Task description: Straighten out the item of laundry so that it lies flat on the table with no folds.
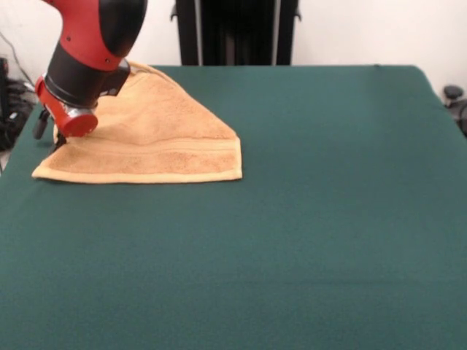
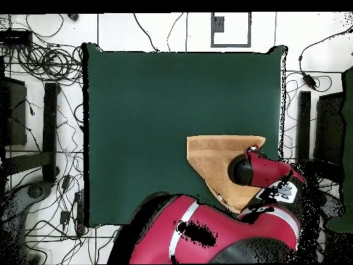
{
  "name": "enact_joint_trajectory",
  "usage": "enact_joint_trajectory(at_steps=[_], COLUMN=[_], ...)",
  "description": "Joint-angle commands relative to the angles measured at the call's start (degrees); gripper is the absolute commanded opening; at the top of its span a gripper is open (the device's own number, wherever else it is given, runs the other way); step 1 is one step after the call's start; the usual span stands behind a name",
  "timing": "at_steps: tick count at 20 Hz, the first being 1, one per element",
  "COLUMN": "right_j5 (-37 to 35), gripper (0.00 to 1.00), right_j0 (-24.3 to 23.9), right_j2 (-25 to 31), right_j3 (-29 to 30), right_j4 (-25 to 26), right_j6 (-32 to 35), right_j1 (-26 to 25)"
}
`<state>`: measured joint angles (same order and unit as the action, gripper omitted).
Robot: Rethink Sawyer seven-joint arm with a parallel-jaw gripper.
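Observation:
The tan terry towel [image 1: 168, 138] lies on the dark green table [image 1: 328, 233] at the far left in the front view. It is folded over into a rough triangle, with a straight hemmed edge and a woven band along its near side. My gripper [image 1: 56, 137] is down at the towel's left corner, close to the table's left edge, mostly hidden by the red and black wrist. In the overhead view the towel [image 2: 210, 159] shows near the table's [image 2: 152, 117] right edge, partly under my arm [image 2: 265, 171].
The black pedestal [image 1: 233, 33] stands beyond the table's far edge. Cables [image 2: 41, 62] and dark equipment [image 2: 48, 131] lie on the floor around the table. The towel's corner lies close to the table's edge [image 1: 22, 157].

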<state>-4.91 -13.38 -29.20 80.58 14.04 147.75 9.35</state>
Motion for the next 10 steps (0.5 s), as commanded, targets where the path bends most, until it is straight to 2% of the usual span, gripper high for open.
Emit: enact_joint_trajectory(at_steps=[1, 10], right_j5=[8.3, 6.1], gripper=[1.00, 1.00], right_j0=[4.2, 7.8], right_j2=[12.4, 10.2], right_j3=[4.9, 3.2], right_j4=[-6.3, -13.3], right_j6=[11.4, 12.7], right_j1=[-6.4, -8.7])
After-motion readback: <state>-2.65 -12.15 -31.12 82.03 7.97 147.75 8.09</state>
